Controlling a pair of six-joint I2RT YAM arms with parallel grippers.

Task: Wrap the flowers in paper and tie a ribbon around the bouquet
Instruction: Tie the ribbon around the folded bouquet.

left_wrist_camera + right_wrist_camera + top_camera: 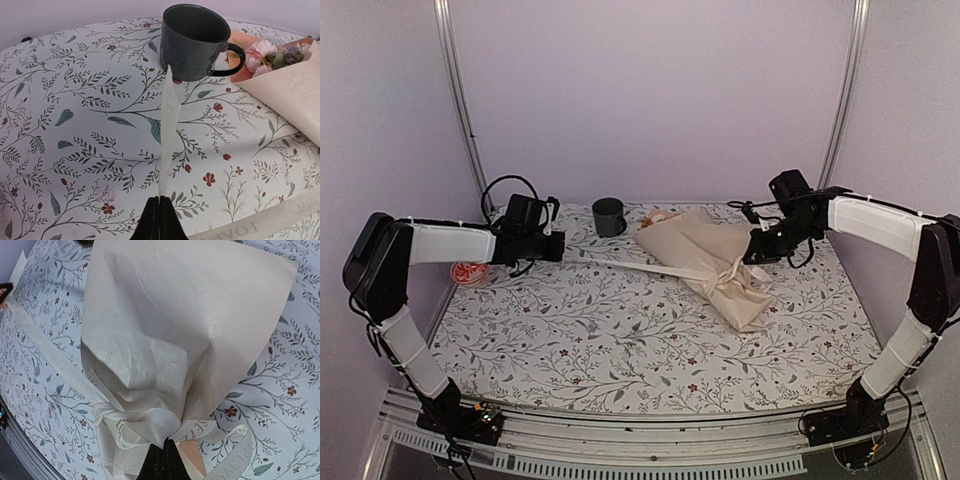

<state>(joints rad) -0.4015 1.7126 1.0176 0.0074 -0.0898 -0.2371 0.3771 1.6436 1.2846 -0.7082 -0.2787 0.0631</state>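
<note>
Ribbon (pixel 640 267) of soft cream-white fabric, long and narrow, runs in a straight line low over the table from the left gripper (pixel 556 248) to a knot on the bouquet (pixel 700 255), a cone of cream-beige paper lying on its side right of centre, mouth toward the far edge and narrow end toward the near right. From the left wrist view the left gripper (pixel 160 202) has its black fingers pressed together on the end of the ribbon (pixel 169 115), which shows edge-on as it stretches away toward a dark grey ceramic mug (pixel 192 42). The mug (pixel 609 216) stands upright near the far edge, just left of the bouquet's open mouth. Pale pink flowers (pixel 262 52) show there, tucked inside the paper (pixel 290 95), with a strip of its peach face beside them.

The right gripper (pixel 758 256) is raised well above the table at the right side of the bouquet by the pinched neck. Its wrist view shows the right gripper (pixel 167 445) closed, tips above the knot and pinching the ribbon (pixel 50 355) drawn up from where it bunches round the paper (pixel 190 315); loose printed loops curl out on either side.

White tablecloth (pixel 570 340) with a leafy sprig pattern covers the table. A small red-and-white disc (pixel 470 272) lies at its left edge under the left arm
</note>
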